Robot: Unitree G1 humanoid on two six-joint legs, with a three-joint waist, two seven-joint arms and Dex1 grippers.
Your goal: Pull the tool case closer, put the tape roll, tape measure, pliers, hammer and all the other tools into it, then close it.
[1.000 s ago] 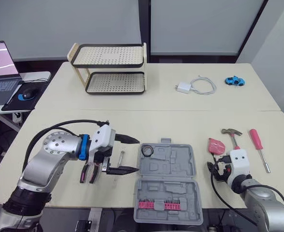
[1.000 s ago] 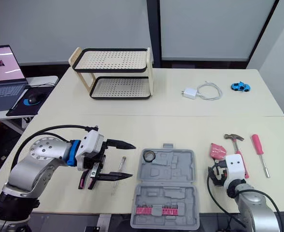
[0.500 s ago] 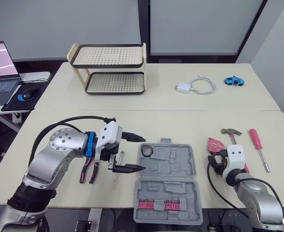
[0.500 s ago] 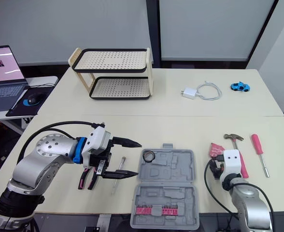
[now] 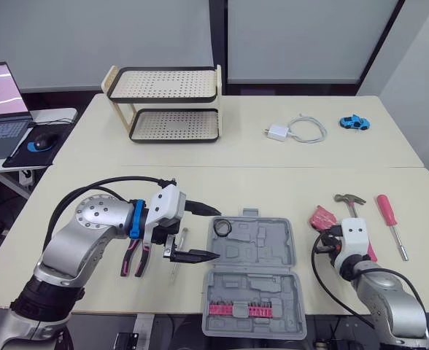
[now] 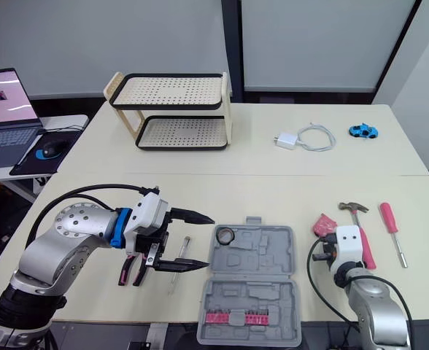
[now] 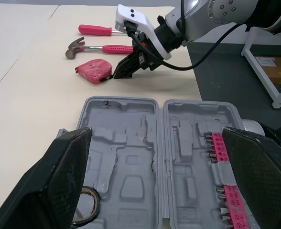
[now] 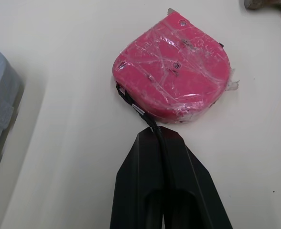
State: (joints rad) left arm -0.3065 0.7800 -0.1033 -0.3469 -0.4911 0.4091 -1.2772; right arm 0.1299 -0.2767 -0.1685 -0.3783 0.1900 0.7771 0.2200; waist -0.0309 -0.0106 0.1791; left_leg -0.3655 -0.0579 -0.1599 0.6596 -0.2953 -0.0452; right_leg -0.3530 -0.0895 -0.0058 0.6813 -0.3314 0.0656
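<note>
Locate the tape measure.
In the left eye view, the tape measure lies on the robot's right, between the tool case and the hammer, just beyond the right gripper.

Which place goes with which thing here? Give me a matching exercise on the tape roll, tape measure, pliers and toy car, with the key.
Things:
1. tape roll
2. tape measure
3. pliers
4. toy car

Places:
A. on the far table, right of the charger cable
B. in a corner pocket of the open case
C. on the near table, left of the case
D. on the near table, between the case and the hammer

Pairs: 1-B, 2-D, 3-C, 4-A
</note>
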